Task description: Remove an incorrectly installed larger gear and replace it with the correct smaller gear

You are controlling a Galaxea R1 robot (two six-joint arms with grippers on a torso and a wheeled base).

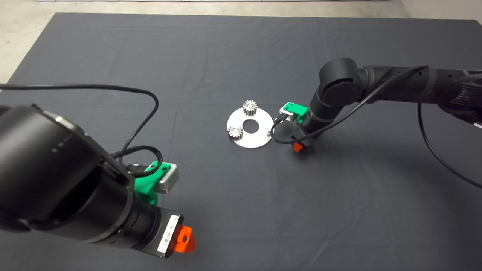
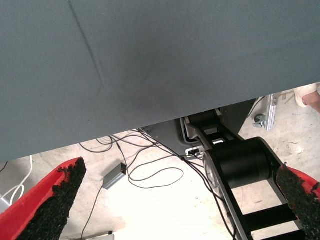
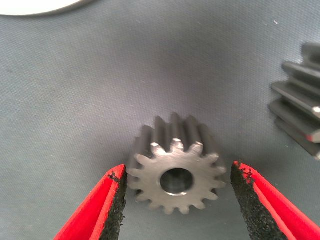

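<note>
The smaller gear (image 3: 175, 171), grey steel with short straight teeth and a centre hole, lies on the mat in the right wrist view. My right gripper (image 3: 178, 172) is open, with one finger on each side of this gear and small gaps to it. The larger gear (image 3: 300, 102), dark with long teeth, lies on the mat beside it, cut off by the picture edge. In the head view my right gripper (image 1: 299, 145) is down at the mat just right of the round silver plate (image 1: 260, 140), and the arm hides both gears. My left gripper (image 1: 184, 239) is open and empty, parked at the lower left.
Two same-sized silver spur gears (image 1: 249, 108) (image 1: 235, 131) stand on the plate, which has a centre hole and a bare peg (image 1: 268, 130) on its right side. The left wrist view shows the mat's edge (image 2: 150, 122), cables and the robot's base on the floor.
</note>
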